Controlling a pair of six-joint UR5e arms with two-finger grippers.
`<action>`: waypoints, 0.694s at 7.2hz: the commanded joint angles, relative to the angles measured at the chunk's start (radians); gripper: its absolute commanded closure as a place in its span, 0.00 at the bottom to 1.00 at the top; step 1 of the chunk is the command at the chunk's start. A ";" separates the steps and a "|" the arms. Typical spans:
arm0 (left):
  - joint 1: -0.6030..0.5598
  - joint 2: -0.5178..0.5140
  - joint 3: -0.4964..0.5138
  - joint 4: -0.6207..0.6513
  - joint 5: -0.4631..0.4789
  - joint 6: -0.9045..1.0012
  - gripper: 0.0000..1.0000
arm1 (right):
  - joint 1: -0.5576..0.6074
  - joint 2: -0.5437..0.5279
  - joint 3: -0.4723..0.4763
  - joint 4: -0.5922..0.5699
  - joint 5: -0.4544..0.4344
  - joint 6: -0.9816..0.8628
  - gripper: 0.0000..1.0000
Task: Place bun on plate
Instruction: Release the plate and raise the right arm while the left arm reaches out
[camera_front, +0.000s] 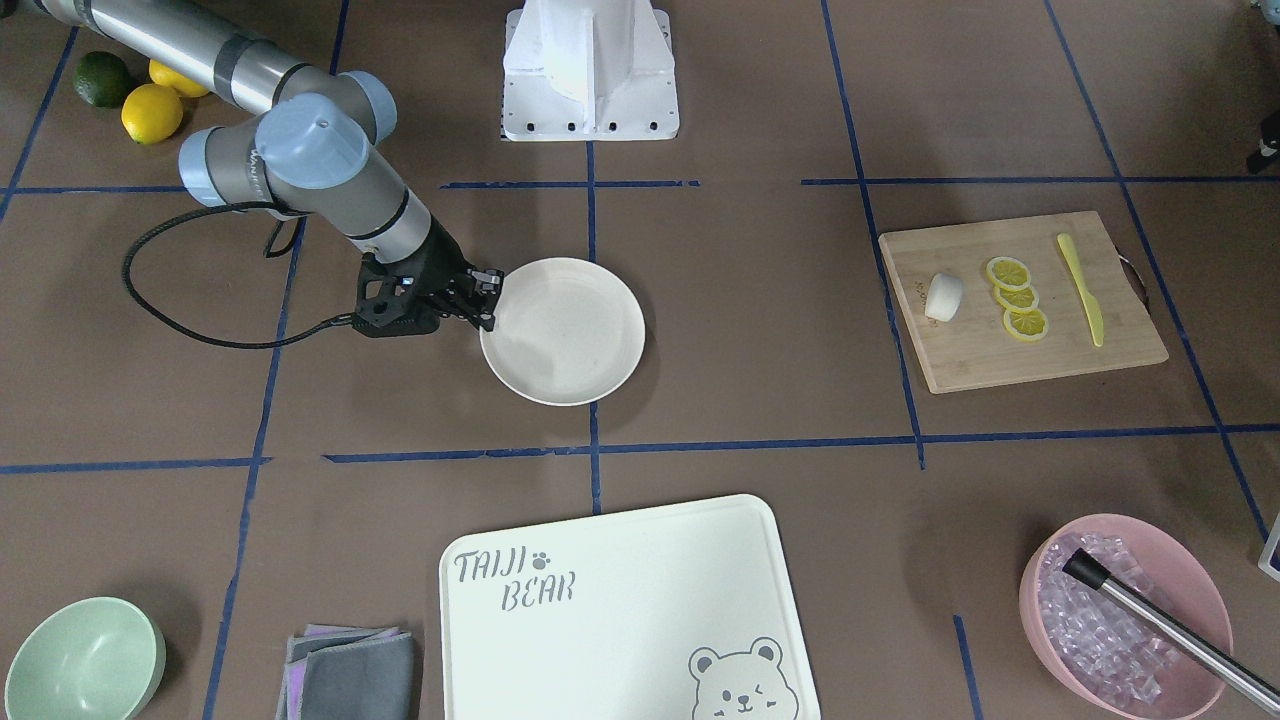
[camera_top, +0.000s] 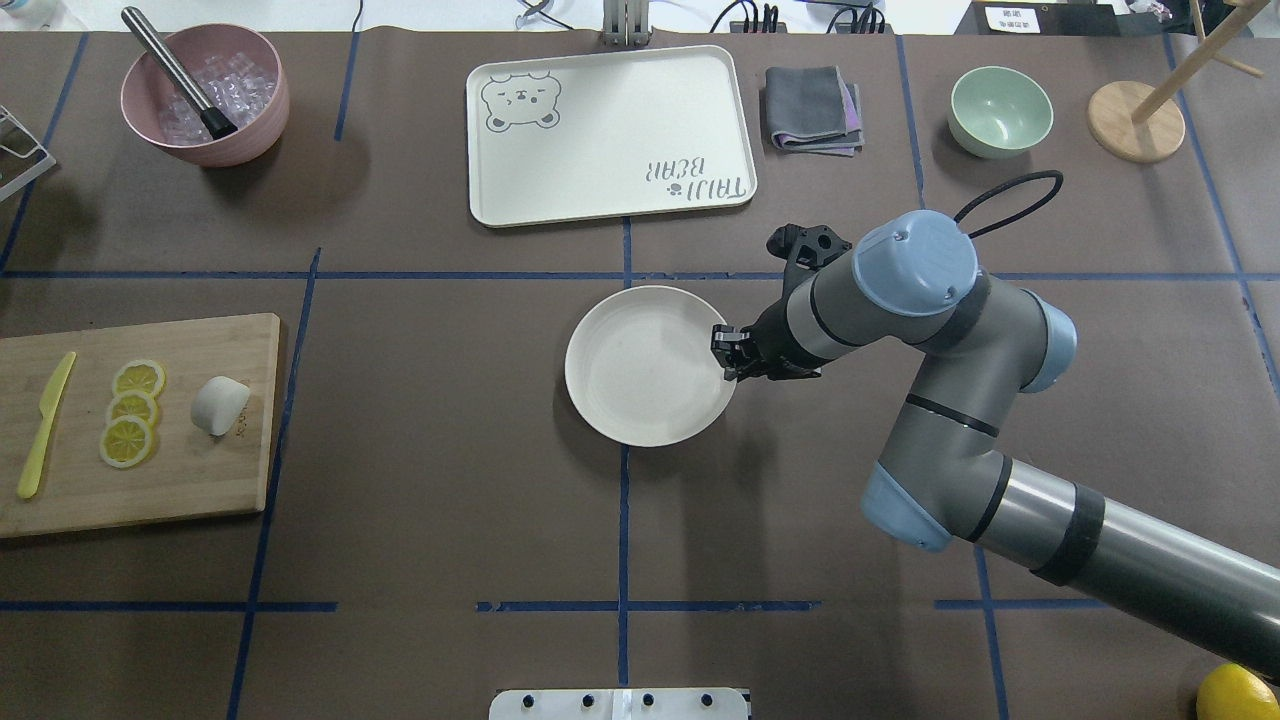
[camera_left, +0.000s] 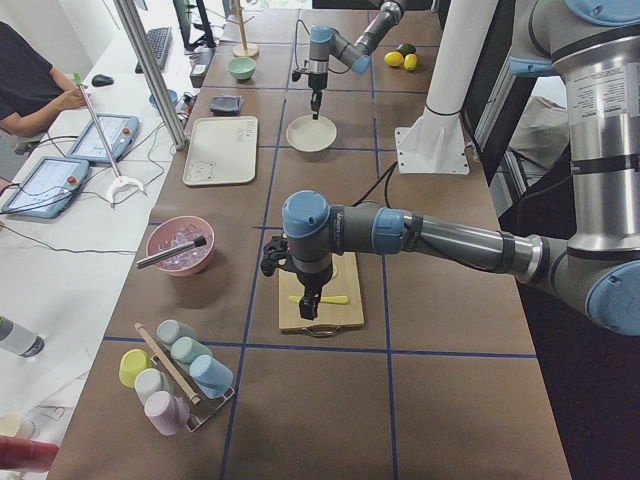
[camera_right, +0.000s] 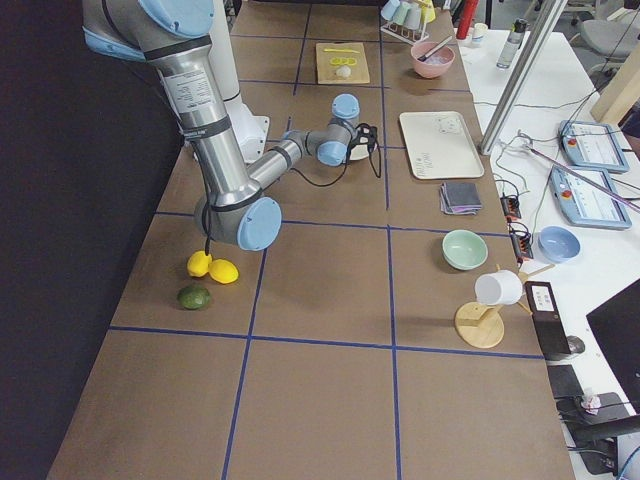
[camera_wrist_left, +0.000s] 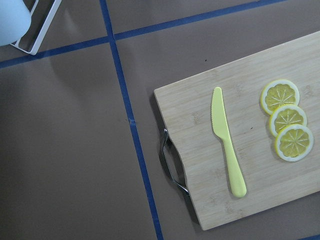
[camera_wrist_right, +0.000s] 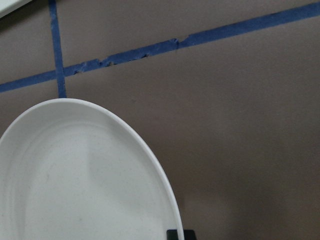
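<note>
The white bun (camera_front: 944, 297) (camera_top: 220, 405) lies on a wooden cutting board (camera_top: 140, 480), beside three lemon slices (camera_top: 132, 412) and a yellow knife (camera_top: 45, 425). The cream plate (camera_top: 645, 370) (camera_front: 570, 335) sits mid-table. My right gripper (camera_top: 728, 352) (camera_front: 487, 297) points down at the plate's rim on the robot's right and looks shut on it; a dark fingertip (camera_wrist_right: 180, 234) meets the rim in the right wrist view. My left gripper (camera_left: 309, 308) hovers over the cutting board; it is open. The left wrist view shows the board, knife and slices, not the bun.
A bear-printed white board (camera_top: 610, 135), a grey cloth (camera_top: 812, 108), a mint bowl (camera_top: 1000, 110) and a wooden stand (camera_top: 1135, 120) line the far edge. A pink bowl (camera_top: 205, 95) holds ice and a metal tool. Lemons (camera_front: 150, 112) lie behind the right arm.
</note>
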 joint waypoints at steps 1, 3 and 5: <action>0.000 0.001 -0.002 0.000 0.000 -0.005 0.00 | -0.019 0.025 -0.020 -0.006 -0.014 0.018 1.00; 0.000 0.000 -0.013 0.000 -0.002 -0.009 0.00 | -0.033 0.033 -0.020 -0.006 -0.014 0.030 0.96; 0.005 -0.012 -0.011 0.002 -0.015 -0.029 0.00 | -0.033 0.033 -0.012 -0.008 -0.012 0.035 0.01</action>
